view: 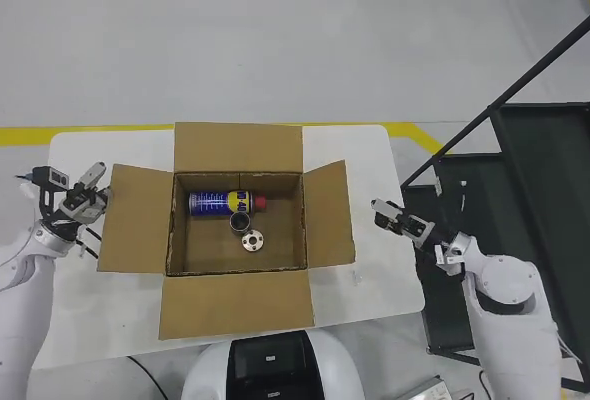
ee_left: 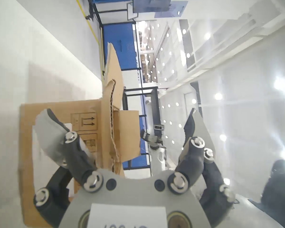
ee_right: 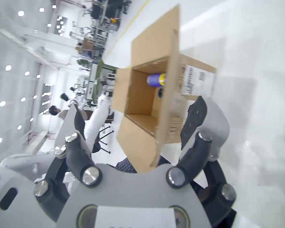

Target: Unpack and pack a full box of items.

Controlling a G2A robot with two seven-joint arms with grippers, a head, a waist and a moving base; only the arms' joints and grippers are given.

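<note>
The cardboard box [view: 237,305] stood in the middle of the white table [view: 375,290], its front flap folded out flat towards the robot. Level with the box's opening, the left gripper [view: 97,188] hung just outside the left flap and the right gripper [view: 382,214] just outside the right flap. Each had its fingers spread wide, holding nothing. Inside the box sat a small round metal fitting [view: 251,241]. Just behind it was a dark round item [view: 240,220], and a blue-and-yellow spray can [view: 225,202] lay on its side along the far wall.
</note>
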